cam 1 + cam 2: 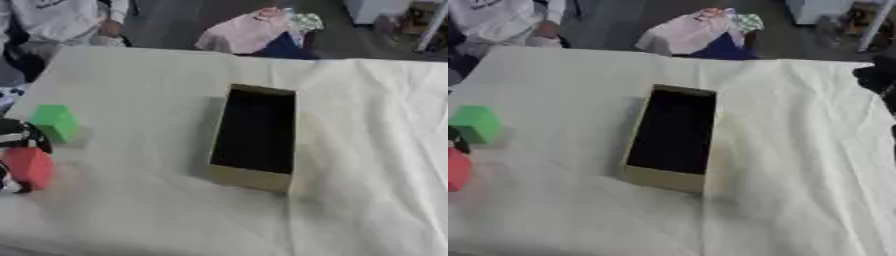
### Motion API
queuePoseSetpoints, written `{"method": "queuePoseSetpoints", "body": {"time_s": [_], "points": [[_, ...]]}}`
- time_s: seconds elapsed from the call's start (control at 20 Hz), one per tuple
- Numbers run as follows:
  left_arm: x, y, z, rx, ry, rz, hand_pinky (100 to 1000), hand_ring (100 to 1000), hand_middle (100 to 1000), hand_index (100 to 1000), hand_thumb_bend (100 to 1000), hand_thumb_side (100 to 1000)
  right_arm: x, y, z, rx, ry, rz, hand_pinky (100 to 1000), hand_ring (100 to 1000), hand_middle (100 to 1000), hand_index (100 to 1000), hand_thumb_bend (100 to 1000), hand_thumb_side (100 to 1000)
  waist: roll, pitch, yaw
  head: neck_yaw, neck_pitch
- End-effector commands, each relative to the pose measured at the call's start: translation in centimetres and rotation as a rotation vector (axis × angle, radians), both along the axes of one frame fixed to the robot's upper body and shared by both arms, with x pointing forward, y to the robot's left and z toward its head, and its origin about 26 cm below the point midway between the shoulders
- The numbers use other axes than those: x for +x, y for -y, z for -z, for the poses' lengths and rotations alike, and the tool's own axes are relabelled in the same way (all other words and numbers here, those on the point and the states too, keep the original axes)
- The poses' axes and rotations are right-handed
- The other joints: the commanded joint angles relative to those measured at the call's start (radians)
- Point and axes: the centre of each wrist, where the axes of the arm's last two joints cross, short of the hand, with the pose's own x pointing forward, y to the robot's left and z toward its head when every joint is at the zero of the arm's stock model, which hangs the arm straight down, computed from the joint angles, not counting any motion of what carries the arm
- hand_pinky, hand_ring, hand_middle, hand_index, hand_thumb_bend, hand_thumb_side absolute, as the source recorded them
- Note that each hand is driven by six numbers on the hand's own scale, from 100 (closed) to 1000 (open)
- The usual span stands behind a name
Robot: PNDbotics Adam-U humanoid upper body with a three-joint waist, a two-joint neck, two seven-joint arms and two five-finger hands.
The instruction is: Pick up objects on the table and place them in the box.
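Gripping a red block (29, 167) at the left edge, the left hand (17, 136) curls dark fingers round it. Looks light, rigid, easy by its flat sides. Green block (54, 122) waits just above; box (254, 176) stands centre. Right hand (878, 75) upper right, fingers unreadable.

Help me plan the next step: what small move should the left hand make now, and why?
Probably lift the red object and carry it rightward toward the box: the left hand seems curled around it at the table's left edge, and the box looks empty.
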Motion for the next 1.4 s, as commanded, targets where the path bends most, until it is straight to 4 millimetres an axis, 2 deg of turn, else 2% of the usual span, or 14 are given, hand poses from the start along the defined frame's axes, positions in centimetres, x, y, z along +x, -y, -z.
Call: {"method": "queuePoseSetpoints", "body": {"time_s": [0.05, 0.4, 0.85, 1.1, 1.4], "points": [[0.1, 0.2, -3.9, 0.025, 0.092, 0.016, 662, 600, 683, 776, 467, 100, -0.1, 0.2, -0.7, -0.014, 0.020, 0.004, 850, 812, 698, 867, 100, 954, 0.004, -0.009, 0.003, -0.003, 0.005], [0.6, 4.1, -8.9, 0.021, 0.236, 0.138, 675, 604, 691, 785, 461, 100, -0.1, 0.4, -1.0, -0.026, 0.036, 0.002, 850, 813, 699, 867, 100, 947, 0.005, -0.011, 0.004, 0.008, 0.005], [1.3, 8.7, -12.0, -0.008, 0.294, 0.288, 680, 604, 693, 790, 429, 100, -0.1, 0.5, -1.1, -0.038, 0.048, -0.008, 850, 813, 699, 867, 100, 944, 0.004, -0.015, 0.000, 0.008, 0.005], [2.7, 13.1, -13.8, -0.065, 0.328, 0.416, 683, 600, 689, 793, 384, 100, 0.0, 0.4, -1.2, -0.040, 0.047, -0.020, 850, 813, 699, 867, 100, 943, 0.004, -0.018, -0.005, 0.016, 0.005], [4.7, 18.7, -14.8, -0.159, 0.346, 0.552, 676, 583, 675, 793, 323, 100, 0.1, 0.3, -1.4, -0.043, 0.059, -0.032, 850, 813, 699, 867, 100, 940, 0.001, -0.018, -0.010, 0.016, 0.005]]}}
